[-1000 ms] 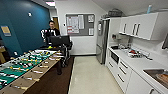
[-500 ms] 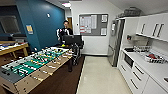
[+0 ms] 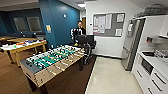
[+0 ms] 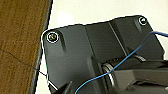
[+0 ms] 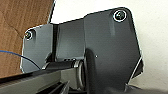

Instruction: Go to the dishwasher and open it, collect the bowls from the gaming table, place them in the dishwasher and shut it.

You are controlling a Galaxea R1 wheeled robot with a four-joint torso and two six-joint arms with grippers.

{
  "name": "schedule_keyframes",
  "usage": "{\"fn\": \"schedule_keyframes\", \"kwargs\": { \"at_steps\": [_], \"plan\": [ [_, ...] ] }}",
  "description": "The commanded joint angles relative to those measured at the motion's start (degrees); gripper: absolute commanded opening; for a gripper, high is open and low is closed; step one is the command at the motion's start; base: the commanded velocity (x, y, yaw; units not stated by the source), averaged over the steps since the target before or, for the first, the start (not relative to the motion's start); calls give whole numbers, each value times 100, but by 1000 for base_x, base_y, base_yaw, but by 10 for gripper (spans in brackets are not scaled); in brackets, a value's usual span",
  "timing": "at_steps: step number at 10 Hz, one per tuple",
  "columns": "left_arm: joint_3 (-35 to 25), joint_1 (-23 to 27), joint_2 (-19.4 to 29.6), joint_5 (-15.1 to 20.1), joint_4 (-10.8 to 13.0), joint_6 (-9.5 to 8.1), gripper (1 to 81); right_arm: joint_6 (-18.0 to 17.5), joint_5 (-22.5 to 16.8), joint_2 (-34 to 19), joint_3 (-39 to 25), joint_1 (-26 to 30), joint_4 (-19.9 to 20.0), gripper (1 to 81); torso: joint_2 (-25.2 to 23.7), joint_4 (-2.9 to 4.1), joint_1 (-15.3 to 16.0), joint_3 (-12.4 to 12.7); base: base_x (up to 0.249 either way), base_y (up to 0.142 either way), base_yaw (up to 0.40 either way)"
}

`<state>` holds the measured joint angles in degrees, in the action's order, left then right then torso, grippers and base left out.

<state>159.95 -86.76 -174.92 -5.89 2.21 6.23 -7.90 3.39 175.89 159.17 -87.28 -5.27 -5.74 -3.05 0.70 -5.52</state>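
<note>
Yellow wood marks the gaming table (image 3: 23, 47), far off at the left against the blue wall (image 3: 53, 22), with small coloured things on its white top; whether any are bowls is too blurred to say. Between the robot and that table stands the foosball table (image 3: 52, 62), close and set at an angle on the brown floor (image 3: 12, 80). A person (image 3: 79, 31) stands behind a dark chair (image 3: 86, 41) at its far end. To the right run white drawers (image 3: 150, 80) under a counter (image 3: 160, 61), beside a steel fridge (image 3: 131, 45); I cannot pick out the dishwasher among them.

Both wrist views look down past the robot's own dark plate at the seam where brown floor meets pale floor (image 3: 112, 77). The jaws do not show clearly, so I cannot tell whether they are wide or narrow, or holding anything.

The risks, as I judge them: the base could clip the foosball table's near corner if it cuts toward the gaming table too tightly. The green field could be mistaken for the target. The person and chair narrow the far route, so a wide swing that way might meet them. Driving right, the drawer fronts could catch an arm.
</note>
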Motion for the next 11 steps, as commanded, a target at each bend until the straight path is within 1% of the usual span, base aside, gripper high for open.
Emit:
{"fn": "schedule_keyframes", "kwargs": {
  "at_steps": [1,11],
  "plan": [
    [27,269,0,282,61,36,811,25,-277,54,-36,276,-45,811,0,0,0,0,0,0,370],
    [45,304,-26,290,61,36,811,25,-277,90,-10,250,-45,811,0,0,0,0,0,0,370]
  ]
}}
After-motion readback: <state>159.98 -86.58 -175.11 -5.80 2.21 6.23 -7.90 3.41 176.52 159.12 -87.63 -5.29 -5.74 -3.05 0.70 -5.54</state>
